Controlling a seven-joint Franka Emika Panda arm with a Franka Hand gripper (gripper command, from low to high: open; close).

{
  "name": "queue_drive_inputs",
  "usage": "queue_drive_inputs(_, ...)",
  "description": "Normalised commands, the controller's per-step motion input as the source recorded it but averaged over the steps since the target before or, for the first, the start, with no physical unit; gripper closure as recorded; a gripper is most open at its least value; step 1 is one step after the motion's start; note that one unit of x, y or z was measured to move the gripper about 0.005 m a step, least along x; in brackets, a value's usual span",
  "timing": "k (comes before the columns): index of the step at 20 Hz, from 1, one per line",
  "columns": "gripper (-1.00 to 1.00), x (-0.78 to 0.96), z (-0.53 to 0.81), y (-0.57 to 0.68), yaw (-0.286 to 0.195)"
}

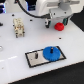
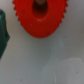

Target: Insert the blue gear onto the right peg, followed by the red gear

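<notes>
The work surface is a white table [image 1: 15, 55], glossy enough to catch soft reflections, and behind it the room is dark along the exterior view's right edge, with blurred blue and white equipment higher up. Toward the exterior view's left, a small beige block-like fixture [image 1: 18, 28] stands upright on the table, well apart from everything else. Nearer the middle and closer to the camera lies a light grey rectangular base plate [image 1: 35, 58] with a black border and with a thin peg [image 1: 38, 53] rising from it; the blue gear [image 1: 51, 53] lies flat on the plate's right-hand end, its axis upright, so it has no long axis to speak of. Farther back and to the right, the gripper [image 1: 58, 20] hangs from the white arm just above the red gear [image 1: 60, 26], which rests on the table beside it. In the wrist view the red gear [image 2: 40, 17] fills the upper part of the picture, face toward the camera, centre hole showing, teeth around its rim. The claw is open wide.
</notes>
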Motion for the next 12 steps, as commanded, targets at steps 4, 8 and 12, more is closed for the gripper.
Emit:
queue_drive_inputs(4, -1.00, 0.16, -0.01, 0.06, 0.000)
queue_drive_inputs(8, 1.00, 0.13, -0.01, 0.16, 0.000)
queue_drive_inputs(12, 1.00, 0.02, 0.00, 0.16, 0.000)
